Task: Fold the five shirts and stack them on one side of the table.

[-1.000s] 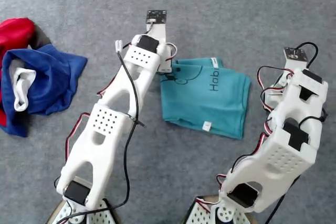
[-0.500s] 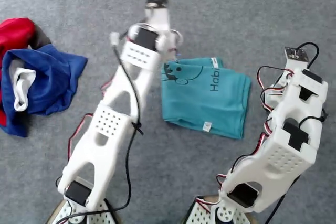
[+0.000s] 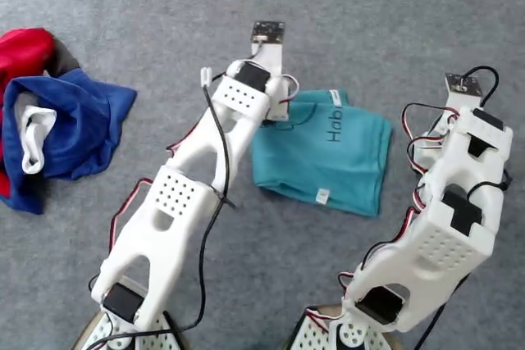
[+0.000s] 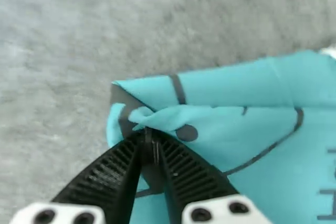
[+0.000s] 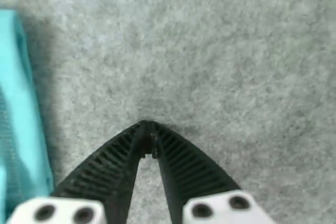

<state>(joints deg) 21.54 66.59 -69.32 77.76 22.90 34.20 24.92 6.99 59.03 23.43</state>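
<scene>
The teal shirt [image 3: 328, 161] lies mid-way on the desk [image 3: 410, 22]. Just right of it, the right gripper [image 5: 148, 129] has its fingers closed on nothing. The left gripper [image 4: 148, 136] presses on the shirt's far left corner with closed fingers, likely to smooth it out. A blue shirt [image 3: 78, 120] and a red shirt [image 3: 25, 47] lie crumpled at the far left.

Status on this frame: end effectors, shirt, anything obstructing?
Left end effector shut, pressing on teal shirt corner. Right end effector shut, over grey cloth beside it. Unfolded shirt pile lies well apart.
</scene>
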